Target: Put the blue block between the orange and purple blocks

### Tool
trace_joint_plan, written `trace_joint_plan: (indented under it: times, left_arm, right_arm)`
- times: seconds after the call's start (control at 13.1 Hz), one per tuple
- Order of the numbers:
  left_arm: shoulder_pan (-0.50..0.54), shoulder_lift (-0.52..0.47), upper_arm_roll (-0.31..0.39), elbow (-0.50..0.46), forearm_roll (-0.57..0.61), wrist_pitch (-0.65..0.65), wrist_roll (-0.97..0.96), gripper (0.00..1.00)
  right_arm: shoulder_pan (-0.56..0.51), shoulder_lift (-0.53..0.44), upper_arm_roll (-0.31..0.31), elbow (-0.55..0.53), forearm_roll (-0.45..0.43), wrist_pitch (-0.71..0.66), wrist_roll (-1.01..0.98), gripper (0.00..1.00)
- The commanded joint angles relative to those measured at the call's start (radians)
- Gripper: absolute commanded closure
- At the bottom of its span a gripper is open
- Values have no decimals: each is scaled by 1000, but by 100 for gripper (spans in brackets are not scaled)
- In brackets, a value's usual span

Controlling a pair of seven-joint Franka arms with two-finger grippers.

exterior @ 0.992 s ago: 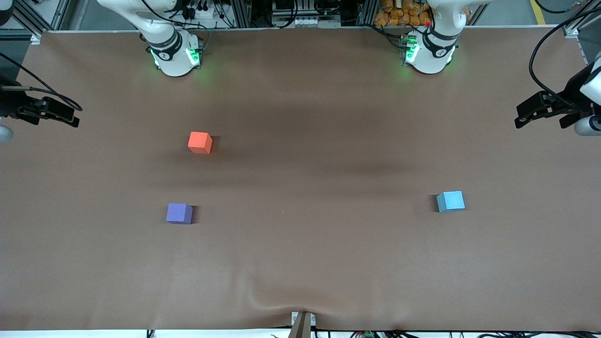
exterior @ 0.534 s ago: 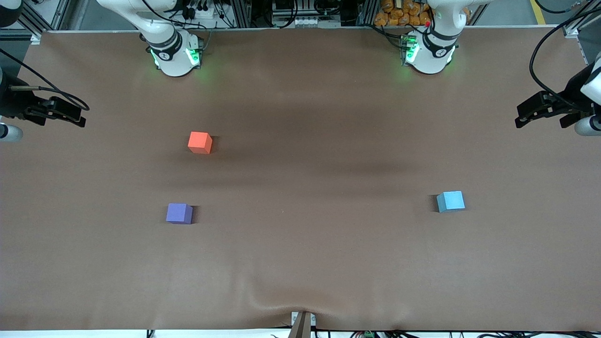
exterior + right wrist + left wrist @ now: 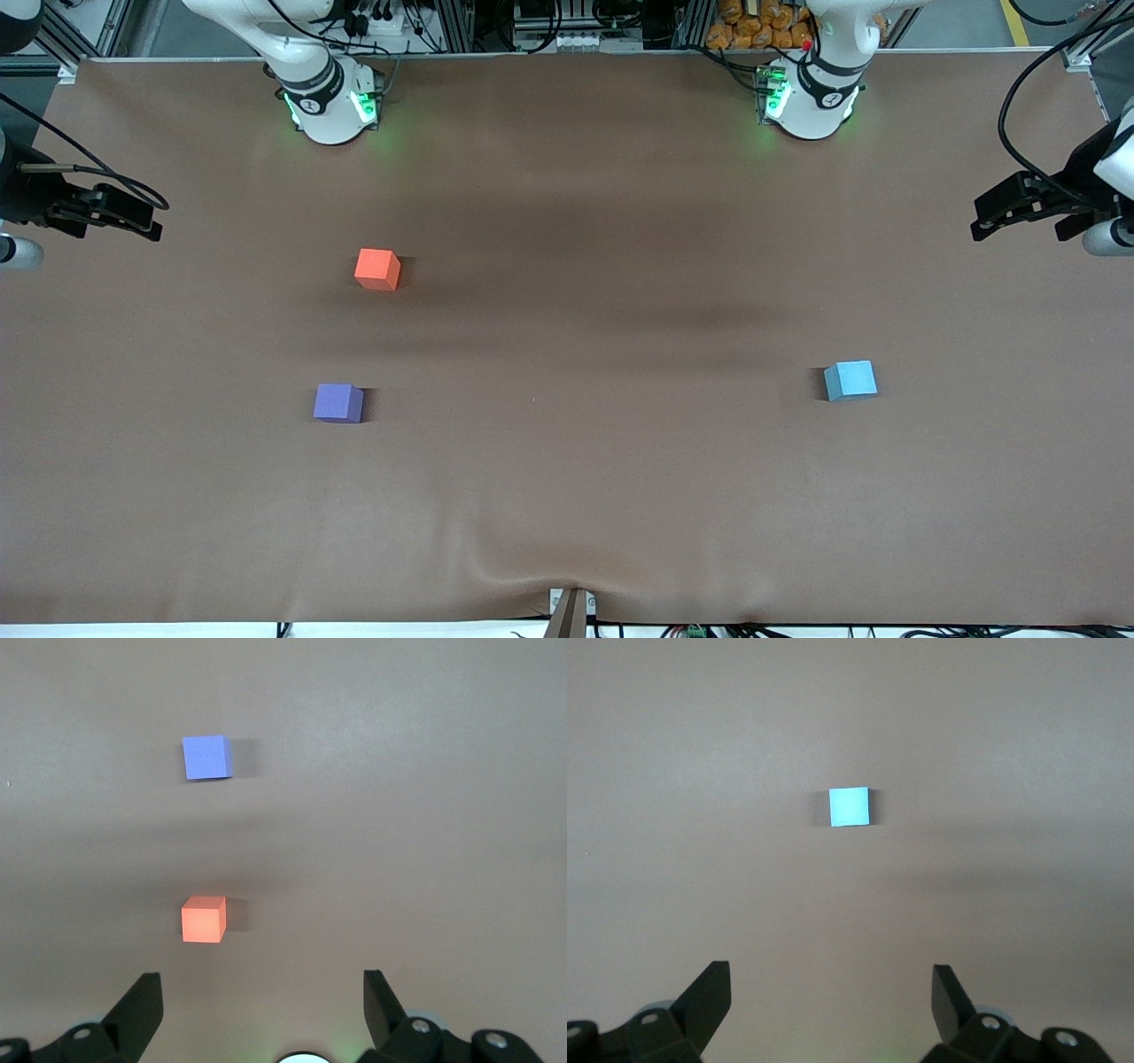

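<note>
The blue block (image 3: 850, 380) lies on the brown table toward the left arm's end, and also shows in the left wrist view (image 3: 850, 806). The orange block (image 3: 377, 268) and the purple block (image 3: 337, 403) lie toward the right arm's end, with the purple one nearer the front camera. Both show in the right wrist view: orange block (image 3: 204, 919), purple block (image 3: 207, 757). My left gripper (image 3: 976, 221) hangs open and empty over the left arm's end of the table (image 3: 831, 979). My right gripper (image 3: 159, 221) hangs open and empty over the right arm's end (image 3: 262, 985).
The brown table cover (image 3: 567, 496) has a wrinkle at its front edge near a small bracket (image 3: 571, 607). The two arm bases (image 3: 328, 106) (image 3: 811, 97) stand along the table's back edge.
My right gripper has moved a little toward the middle of the table. The left arm and the three blocks have not moved.
</note>
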Motion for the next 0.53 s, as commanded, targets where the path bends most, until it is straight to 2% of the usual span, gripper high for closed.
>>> trace_joint_plan:
  times: [0.0, 0.46]
  left_arm:
    - [3, 0, -5, 6, -17, -16, 23, 0]
    - [6, 0, -5, 4, -19, -22, 23, 0]
  right_arm:
    - [-1, 10, 1, 20, -12, -5, 14, 0]
    - [2, 10, 1, 20, -10, -5, 14, 0]
